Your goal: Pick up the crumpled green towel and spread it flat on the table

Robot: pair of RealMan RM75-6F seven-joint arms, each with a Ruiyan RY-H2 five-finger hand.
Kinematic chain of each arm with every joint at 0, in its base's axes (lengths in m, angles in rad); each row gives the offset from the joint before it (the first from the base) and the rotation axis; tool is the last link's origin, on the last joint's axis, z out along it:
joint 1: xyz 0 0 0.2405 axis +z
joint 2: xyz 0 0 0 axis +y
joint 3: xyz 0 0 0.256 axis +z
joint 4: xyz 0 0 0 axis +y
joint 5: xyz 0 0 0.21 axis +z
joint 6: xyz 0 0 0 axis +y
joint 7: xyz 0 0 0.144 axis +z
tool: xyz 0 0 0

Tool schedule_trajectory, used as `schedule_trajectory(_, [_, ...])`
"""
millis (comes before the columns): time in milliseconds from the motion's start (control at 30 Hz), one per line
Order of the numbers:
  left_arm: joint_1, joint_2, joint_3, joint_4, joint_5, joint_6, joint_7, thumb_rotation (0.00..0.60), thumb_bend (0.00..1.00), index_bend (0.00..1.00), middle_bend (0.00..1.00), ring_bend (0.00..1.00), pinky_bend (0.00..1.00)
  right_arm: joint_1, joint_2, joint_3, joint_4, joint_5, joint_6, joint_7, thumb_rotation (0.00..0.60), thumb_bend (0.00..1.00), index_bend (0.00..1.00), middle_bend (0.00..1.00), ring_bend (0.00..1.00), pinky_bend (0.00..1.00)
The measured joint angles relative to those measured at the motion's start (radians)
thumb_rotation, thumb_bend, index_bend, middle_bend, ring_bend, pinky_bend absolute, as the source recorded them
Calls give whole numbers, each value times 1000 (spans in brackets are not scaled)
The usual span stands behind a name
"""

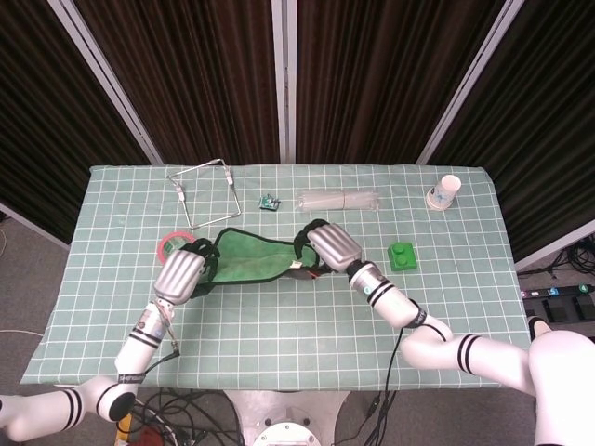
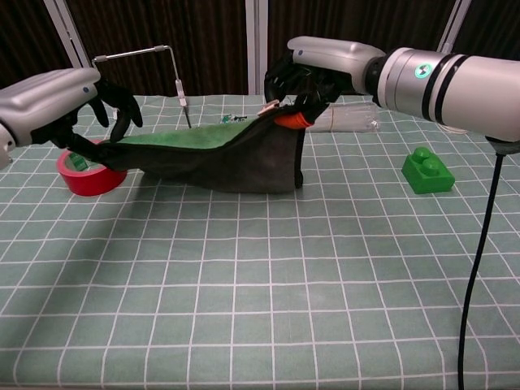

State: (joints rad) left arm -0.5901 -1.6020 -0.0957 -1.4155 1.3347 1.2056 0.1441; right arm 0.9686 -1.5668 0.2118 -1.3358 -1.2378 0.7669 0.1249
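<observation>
Both hands are holding the towel (image 2: pixel 227 158) stretched between them, low over the middle of the table (image 1: pixel 279 316). In the chest view the left hand (image 2: pixel 61 101), at the left edge of the frame, is pinching one corner with its dark fingers curled around the cloth. The right hand (image 2: pixel 321 69), in the upper middle, is gripping the opposite corner beside an orange tag. The head view is showing the same pair: left hand (image 1: pixel 181 274) at centre left, right hand (image 1: pixel 330 249) just right of centre, with the towel (image 1: pixel 256 263) sagging between them, green face up.

The towel's dark underside is hanging down, and its lower edge appears to be touching or nearly touching the table, though I cannot tell which.

The step in hand looks like laying the cloth down. To do it well, the hands should be keeping the top edge taut and level while lowering together, drawing toward the lower edge of the frame so the hanging part unrolls flat instead of folding under. The red tape (image 2: pixel 85 171) is sitting just beside the left hand, so that corner risks landing on it. Letting go should wait until both corners are resting on the table.
</observation>
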Motion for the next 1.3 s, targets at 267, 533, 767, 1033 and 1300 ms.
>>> schedule_trajectory(267, [20,23,43,-88,46,-3,37,600,467,699,400,232,381,-28,67,-52,-57,-84,-2,16,600,528,807,433,253,180])
schedule_trajectory(533, [21,18,66,-110,46,-58,88,600,451,691,400,232,381,-52,78,-88,-81,-133,25,-16,600,530,807,433,247,177])
schedule_trajectory(767, [15,6,64,-88,5,-127,79,600,436,658,386,233,381,-73,-5,-130,-20,-168,56,-70,600,528,809,432,240,170])
schedule_trajectory(1033, [-2,36,79,-137,-6,-200,83,599,286,462,323,232,378,-83,-26,-176,-3,-205,35,-94,600,527,809,418,218,149])
schedule_trajectory(1300, [-16,74,93,-206,-28,-251,108,465,80,307,276,211,367,-87,-21,-197,-34,-206,2,-135,600,530,807,389,193,133])
